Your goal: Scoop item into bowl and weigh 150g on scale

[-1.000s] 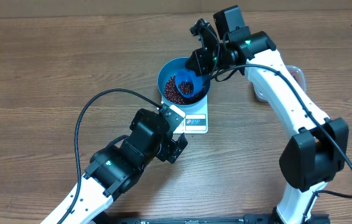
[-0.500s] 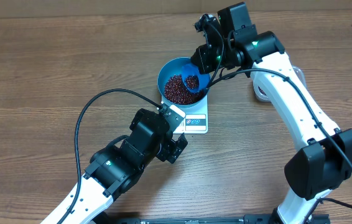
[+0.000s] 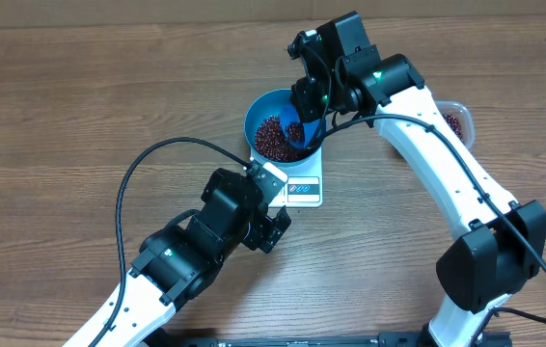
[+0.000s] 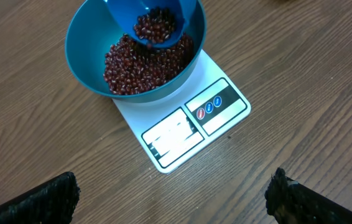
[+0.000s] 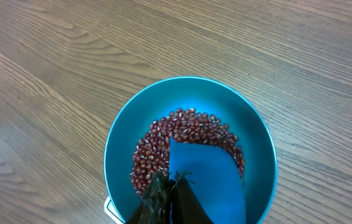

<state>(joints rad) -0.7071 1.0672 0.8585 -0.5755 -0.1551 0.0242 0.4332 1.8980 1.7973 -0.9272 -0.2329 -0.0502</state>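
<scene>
The right arm (image 3: pixel 447 164) had swung in over the bowl (image 3: pixel 257 108) and tipped the scoop (image 3: pixel 295 129) lower. Tipped too fast, too many beans (image 3: pixel 270 141) could fall in, or bounce over the bowl's rim. The right tool (image 5: pixel 170 198) was clenched on the scoop above the bowl. The left tool (image 4: pixel 173 198) hung wide open near the bowl, which sat on the scale (image 3: pixel 304 190).

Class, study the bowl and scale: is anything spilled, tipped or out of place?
Nothing stands out. The beans lie in the bowl and scoop, the bowl sits upright on the scale, and none show on the table.
</scene>
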